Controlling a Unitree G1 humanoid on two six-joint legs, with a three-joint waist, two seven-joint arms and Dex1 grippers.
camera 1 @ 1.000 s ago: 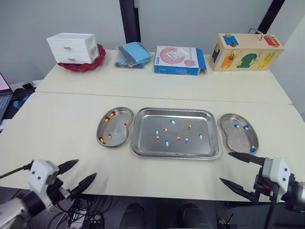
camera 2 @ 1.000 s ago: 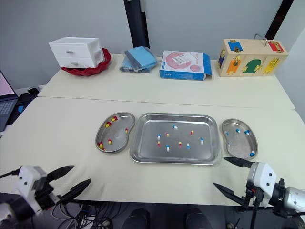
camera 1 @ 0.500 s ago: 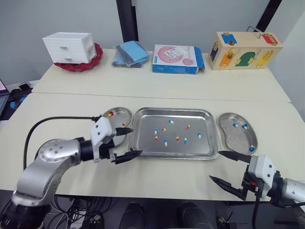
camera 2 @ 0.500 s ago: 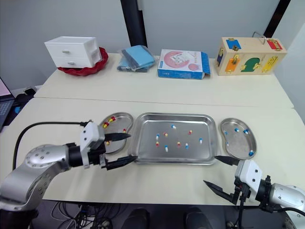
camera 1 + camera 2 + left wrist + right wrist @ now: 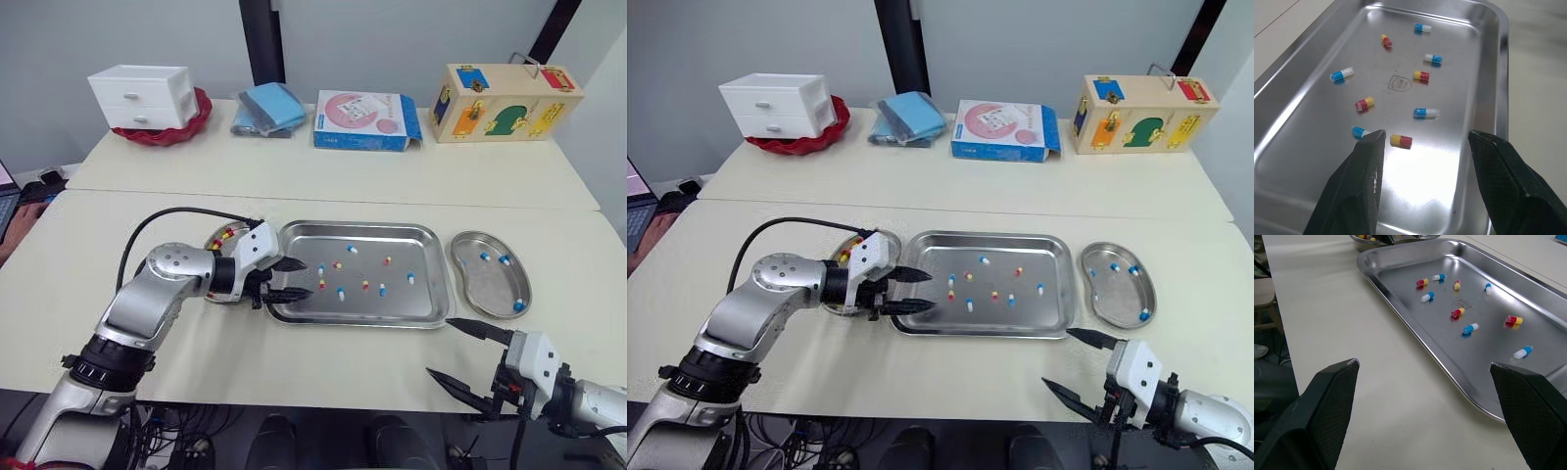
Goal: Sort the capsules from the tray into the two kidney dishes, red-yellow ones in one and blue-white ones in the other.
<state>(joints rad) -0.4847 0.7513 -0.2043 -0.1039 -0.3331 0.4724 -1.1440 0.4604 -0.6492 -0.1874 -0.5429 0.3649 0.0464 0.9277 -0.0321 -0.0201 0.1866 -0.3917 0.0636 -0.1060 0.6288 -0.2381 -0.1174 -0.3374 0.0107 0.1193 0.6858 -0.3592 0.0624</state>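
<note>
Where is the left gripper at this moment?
In the head views the left gripper hangs open over the left end of the tray, beside the left kidney dish, a red-yellow capsule just ahead.

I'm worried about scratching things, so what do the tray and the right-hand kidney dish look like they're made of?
Tray: looks like polished metal, probably stainless steel; it is silvery, with bright glare along its walls and floor. Right kidney dish: the same silvery metal look, with a shiny rolled rim and soft reflections inside. The exact alloy cannot be told by sight.
</note>
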